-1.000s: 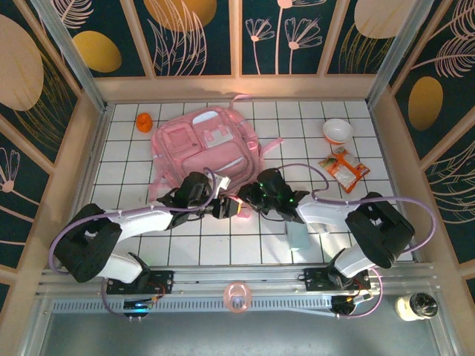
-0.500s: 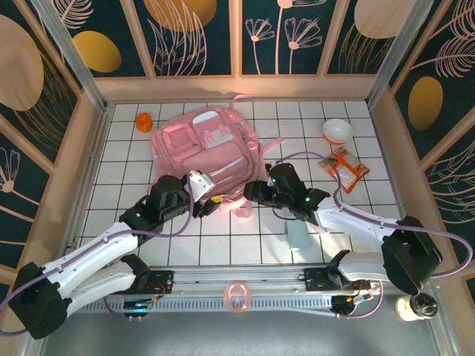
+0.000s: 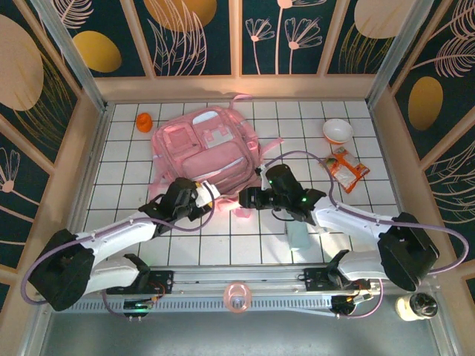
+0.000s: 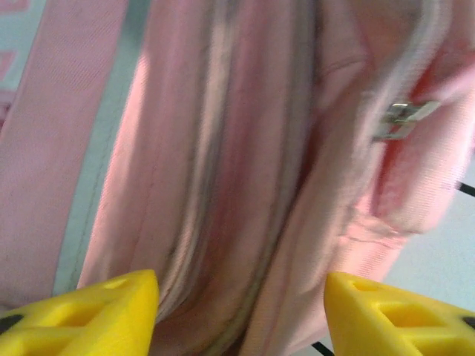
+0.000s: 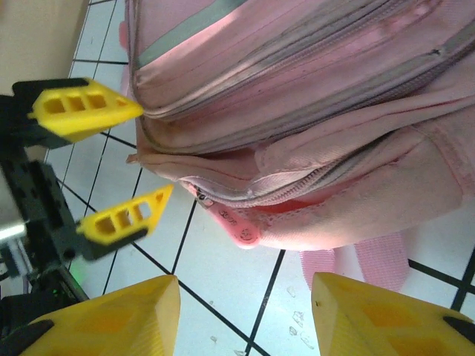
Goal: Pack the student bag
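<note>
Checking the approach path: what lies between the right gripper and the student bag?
Right wrist view: bare table tile between the right gripper and the student bag, plus the bag's pink zipper tab.

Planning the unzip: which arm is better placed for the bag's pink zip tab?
Right arm, probably: the pink zip tab on the student bag lies straight ahead of its open jaws.

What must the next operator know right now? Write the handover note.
Left pincer: open, at the student bag's near edge.
Right pincer: open, facing that same edge, holding nothing.
Done: nothing visibly packed; white bowl and orange packet lie on the tiles right of the bag.
To do: open the bag, load the items, close it.
</note>
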